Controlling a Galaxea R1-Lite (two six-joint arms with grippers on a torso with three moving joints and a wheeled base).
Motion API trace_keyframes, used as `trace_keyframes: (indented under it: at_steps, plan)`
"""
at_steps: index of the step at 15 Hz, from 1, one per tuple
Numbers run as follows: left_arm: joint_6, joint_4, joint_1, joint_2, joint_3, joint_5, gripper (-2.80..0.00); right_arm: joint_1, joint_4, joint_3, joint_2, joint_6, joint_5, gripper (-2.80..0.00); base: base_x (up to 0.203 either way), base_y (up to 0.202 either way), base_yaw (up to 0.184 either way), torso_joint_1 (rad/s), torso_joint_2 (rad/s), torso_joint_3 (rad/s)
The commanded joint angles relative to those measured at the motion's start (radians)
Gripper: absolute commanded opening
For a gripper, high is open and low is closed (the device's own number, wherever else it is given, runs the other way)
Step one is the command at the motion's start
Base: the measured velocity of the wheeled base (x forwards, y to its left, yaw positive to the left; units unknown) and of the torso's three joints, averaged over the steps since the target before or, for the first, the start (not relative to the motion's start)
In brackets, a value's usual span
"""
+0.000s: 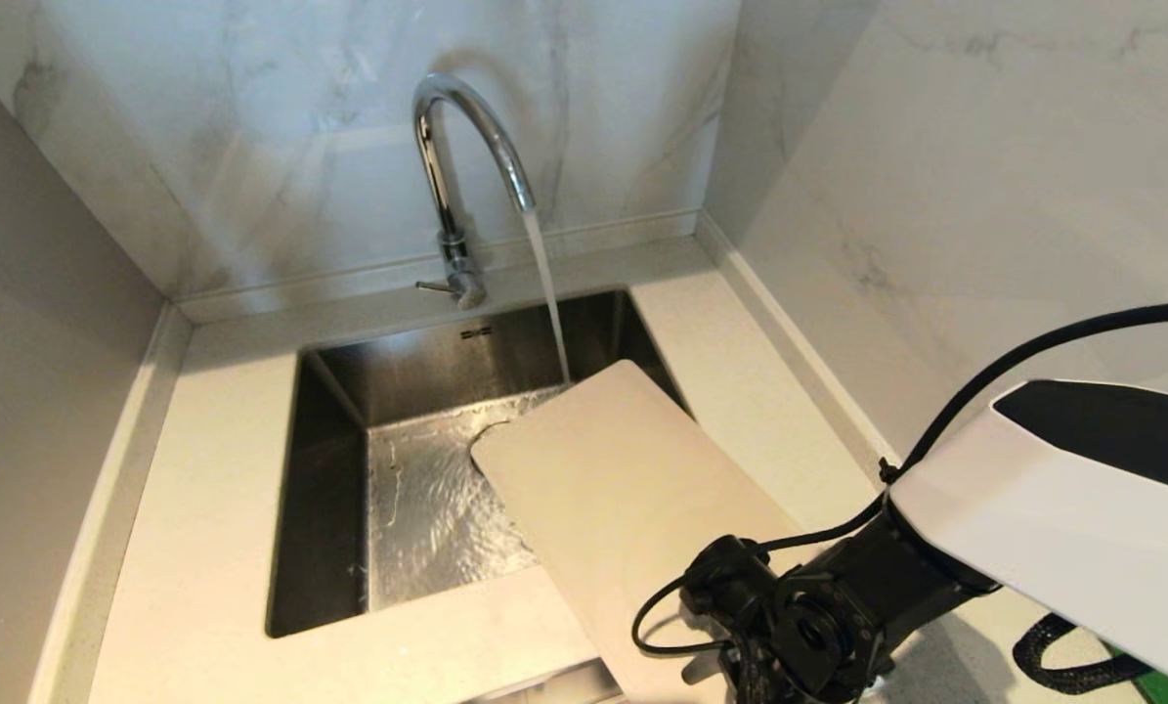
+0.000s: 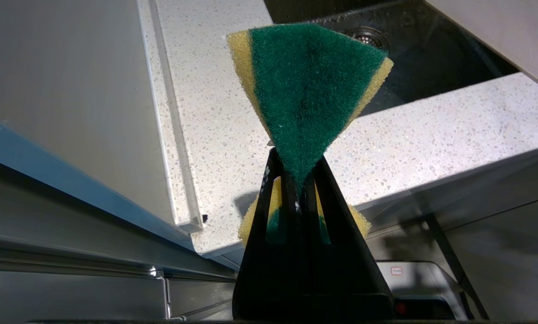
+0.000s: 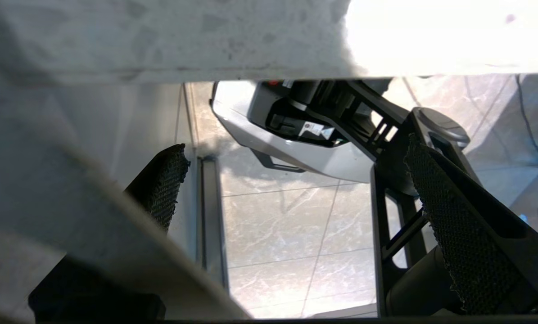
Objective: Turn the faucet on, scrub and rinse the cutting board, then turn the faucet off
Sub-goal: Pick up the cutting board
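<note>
The chrome faucet point(image 1: 456, 147) is running, and its stream point(image 1: 547, 293) falls just past the far end of the cutting board point(image 1: 623, 489). This beige board slopes from the sink point(image 1: 329, 508) up over its front right corner. My right arm reaches the board's near end at the bottom of the head view. In the right wrist view the right gripper point(image 3: 293, 150) stands open, with a blurred beige edge of the cutting board point(image 3: 93, 234) crossing one finger. Off to the side, my left gripper point(image 2: 298, 171) is shut on a green and yellow sponge point(image 2: 309, 85).
The faucet's small lever point(image 1: 437, 286) sticks out to the left at its base. Marble walls close the speckled countertop point(image 1: 212, 469) at the back and right. The sink drain point(image 2: 367, 37) shows beyond the sponge. A black cable point(image 1: 1033, 352) loops over my right arm.
</note>
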Motion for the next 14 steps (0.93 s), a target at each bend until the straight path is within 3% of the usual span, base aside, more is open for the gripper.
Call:
trace_keyframes:
  at_steps: [1,14]
  plan:
    - [-0.001,0.001,0.000,-0.001,0.000,0.000,-2.80,0.001,0.001,-0.008,0.038,0.007,-0.001,0.00,0.000,0.000,0.000,0.000,0.00,0.000]
    - [-0.001,0.001,0.000,-0.001,0.000,0.001,-2.80,-0.004,0.004,-0.026,0.051,-0.011,-0.054,0.00,0.000,0.000,0.000,0.000,0.00,0.000]
